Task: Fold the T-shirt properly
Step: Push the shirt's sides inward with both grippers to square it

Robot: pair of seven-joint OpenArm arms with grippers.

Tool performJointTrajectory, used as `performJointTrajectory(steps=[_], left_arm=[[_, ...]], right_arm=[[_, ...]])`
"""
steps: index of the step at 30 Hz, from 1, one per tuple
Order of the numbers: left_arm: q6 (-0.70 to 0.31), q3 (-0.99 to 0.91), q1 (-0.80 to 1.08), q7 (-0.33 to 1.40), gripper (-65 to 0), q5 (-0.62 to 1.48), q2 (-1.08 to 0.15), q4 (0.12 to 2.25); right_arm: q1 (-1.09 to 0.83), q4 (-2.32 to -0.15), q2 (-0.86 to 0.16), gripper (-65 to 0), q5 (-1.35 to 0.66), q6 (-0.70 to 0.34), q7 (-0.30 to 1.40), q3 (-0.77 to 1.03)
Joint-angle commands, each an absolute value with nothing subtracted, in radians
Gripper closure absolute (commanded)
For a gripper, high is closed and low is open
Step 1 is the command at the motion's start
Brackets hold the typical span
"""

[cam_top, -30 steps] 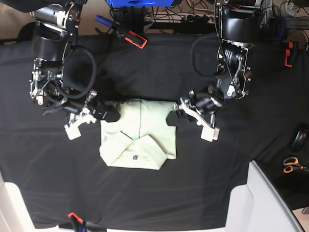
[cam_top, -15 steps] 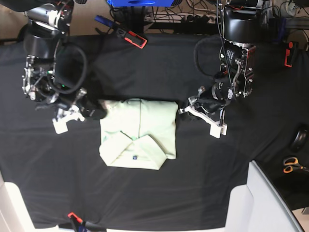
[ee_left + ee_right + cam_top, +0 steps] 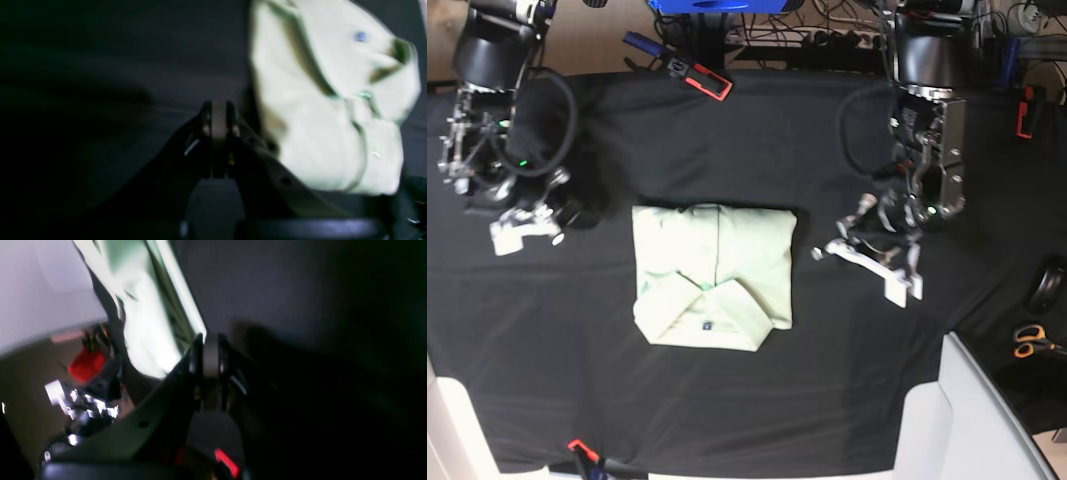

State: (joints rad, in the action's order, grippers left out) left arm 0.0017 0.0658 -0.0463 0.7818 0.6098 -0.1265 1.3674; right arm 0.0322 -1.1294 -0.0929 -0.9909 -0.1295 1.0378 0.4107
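- A robotics lab or test bench: a work table draped in a black cloth [image 3: 747, 400], with two robot arms mounted at its far edge.
- Beyond the cloth's far edge runs a tangle of cables and a power strip [image 3: 827, 38].
- Also beyond that edge stands a blue piece of equipment [image 3: 717, 5].
- Just off the cloth's right side lie orange-handled scissors [image 3: 1032, 342].
- Red-and-black clips [image 3: 707, 82] sit on the cloth's far part.

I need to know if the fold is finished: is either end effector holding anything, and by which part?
Nothing is held: both end effectors, left and right, are shut and clear of the T-shirt.
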Motion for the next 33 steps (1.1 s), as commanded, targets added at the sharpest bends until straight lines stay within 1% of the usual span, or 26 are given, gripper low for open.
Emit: performJointTrajectory(steps=[1, 2, 4, 7, 13, 15, 20, 27, 33], left_arm=[[-0.001, 0.067, -0.062, 0.788, 0.0, 0.610, -0.130, 1.414], [-0.001, 0.067, -0.061, 0.806, 0.0, 0.610, -0.130, 1.434], [0.001, 0.067, -0.061, 0.826, 0.0, 0.610, -0.128, 1.452], [0.001, 0.065, -0.045, 0.829, 0.0, 0.610, -0.099, 1.463], [0.002, 0.067, -0.051, 0.829, 0.0, 0.595, -0.021, 1.449], [0.002, 0.067, -0.061, 0.826, 0.0, 0.545, 0.008, 1.429], [0.002, 0.117, -0.071, 0.822, 0.0, 0.338, 0.082, 1.368], [0.002, 0.127, -0.096, 0.822, 0.0, 0.139, 0.143, 1.294], [0.002, 0.124, -0.111, 0.797, 0.0, 0.096, 0.137, 1.234]], right_arm=[[0.048, -1.193, -0.079, 0.0, -1.021, -0.101, 1.043, 0.407], [0.041, -1.241, -0.071, 0.0, -1.020, -0.051, 1.043, 0.407], [0.039, -1.291, -0.065, 0.0, -1.024, 0.008, 1.053, 0.389], [0.044, -1.330, -0.045, 0.0, -1.026, 0.013, 1.066, 0.323], [0.062, -1.283, 0.016, 0.0, -1.020, 0.015, 1.049, 0.226], [0.064, -1.270, 0.021, 0.0, -1.020, 0.016, 1.013, 0.185], [0.091, -1.168, 0.015, 0.0, -1.020, 0.016, 0.935, 0.079], [0.099, -1.109, -0.012, 0.0, -1.018, 0.016, 0.891, 0.054], [0.094, -1.096, -0.056, 0.0, -1.018, 0.016, 0.888, 0.059]])
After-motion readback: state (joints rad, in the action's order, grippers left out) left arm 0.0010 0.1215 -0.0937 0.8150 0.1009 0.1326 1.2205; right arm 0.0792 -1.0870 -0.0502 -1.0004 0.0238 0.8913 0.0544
